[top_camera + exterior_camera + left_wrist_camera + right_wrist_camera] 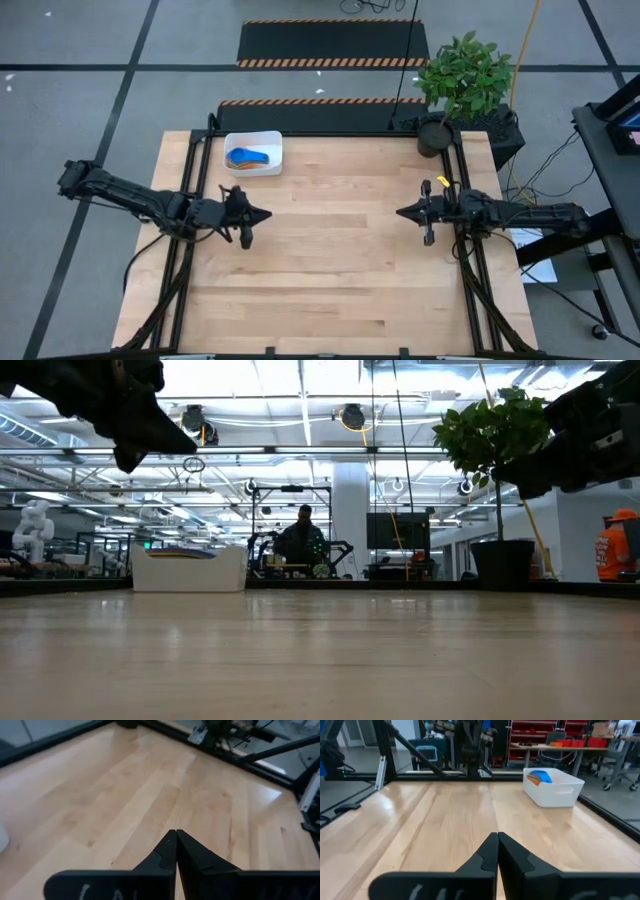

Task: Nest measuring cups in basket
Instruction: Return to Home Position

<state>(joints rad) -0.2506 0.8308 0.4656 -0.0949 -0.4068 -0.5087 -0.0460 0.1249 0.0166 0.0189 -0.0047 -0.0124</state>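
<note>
Bright, even light from ceiling strip lamps (300,405) overhead. Seen from above, the desk (330,270) is evenly lit with no hard shadows, only faint soft ones right under both arms. Low view is backlit: the lamps blow out white, the arms go to black silhouettes, the desk top is dim up close with a pale sheen farther off. The white bin (190,575) stays readable. Left wrist view: washed-out glare patch on the desk near its far edge, left hand (176,832) flat black, no detail. Right wrist view: pale reflected streaks on the boards, right hand (497,836) black too.
</note>
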